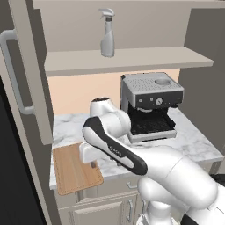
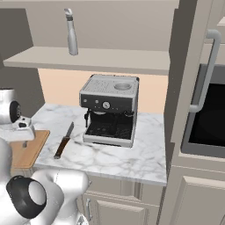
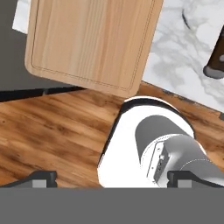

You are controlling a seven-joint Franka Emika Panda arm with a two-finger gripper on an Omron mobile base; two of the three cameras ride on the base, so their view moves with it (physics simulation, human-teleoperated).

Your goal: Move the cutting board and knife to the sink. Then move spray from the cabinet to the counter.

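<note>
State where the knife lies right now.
In the right base view the knife lies flat on the counter, between the cutting board and the coffee machine.

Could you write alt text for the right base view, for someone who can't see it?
A white marble counter holds an espresso machine, with a dark-handled knife lying to its left and a wooden cutting board overhanging the counter's left end. The robot's claw hangs over the board, and a pale spray bottle stands on the open cabinet shelf above.

Both base cameras look forward and down from behind the arm, sharing the counter (image 1: 193, 140); the hand camera hangs close above the cutting board (image 3: 92, 41) at the counter's edge.
</note>
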